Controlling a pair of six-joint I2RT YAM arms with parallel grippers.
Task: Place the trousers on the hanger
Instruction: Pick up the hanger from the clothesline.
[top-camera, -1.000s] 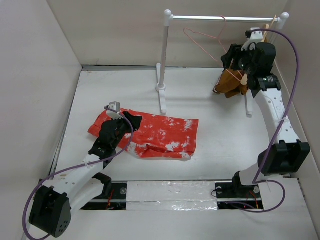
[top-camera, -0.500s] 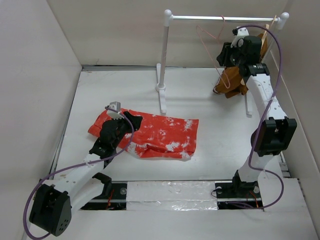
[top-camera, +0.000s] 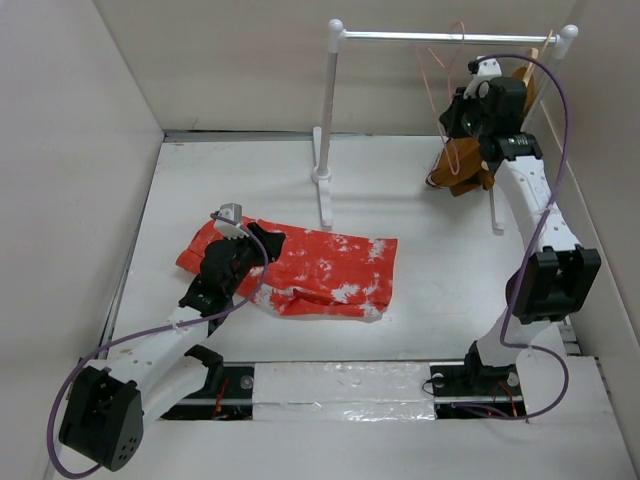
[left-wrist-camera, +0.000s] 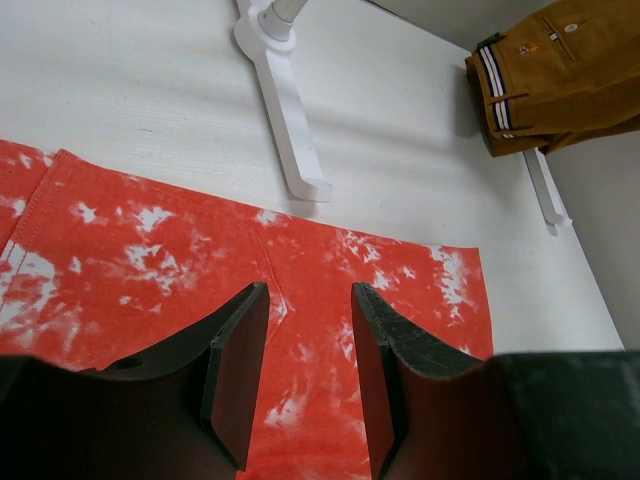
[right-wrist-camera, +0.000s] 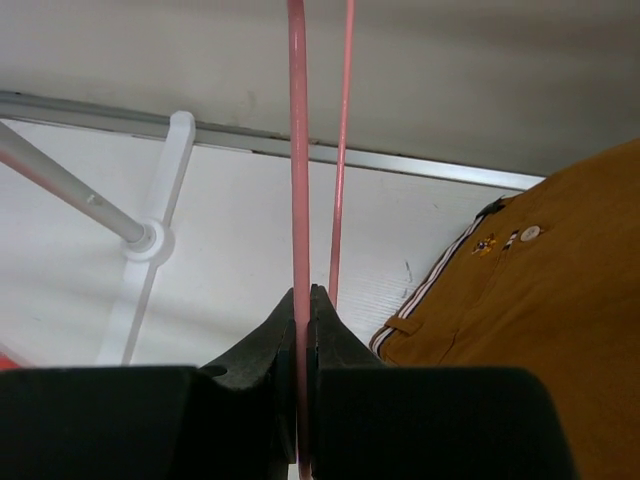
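Observation:
The orange-red trousers (top-camera: 320, 270) with white splotches lie flat on the table, left of centre; the left wrist view shows them (left-wrist-camera: 150, 260) under my fingers. My left gripper (top-camera: 262, 242) (left-wrist-camera: 305, 330) hovers open just over the cloth, nothing between its jaws. The thin pale-pink hanger (top-camera: 440, 62) hangs from the rail (top-camera: 400, 37) at the back right. My right gripper (top-camera: 462, 115) (right-wrist-camera: 303, 300) is shut on one pink rod of the hanger (right-wrist-camera: 297, 150); a second rod runs just to the right of it.
A mustard-brown garment (top-camera: 465, 165) (right-wrist-camera: 540, 300) (left-wrist-camera: 560, 70) hangs at the rail's right end, beside my right gripper. The white rack's left post and foot (top-camera: 322, 170) (left-wrist-camera: 285, 120) stand behind the trousers. Walls close in the table on three sides.
My right gripper moved down a little and closed onto the hanger rod, which swung from slanted to near upright. The left arm and the trousers stayed still.

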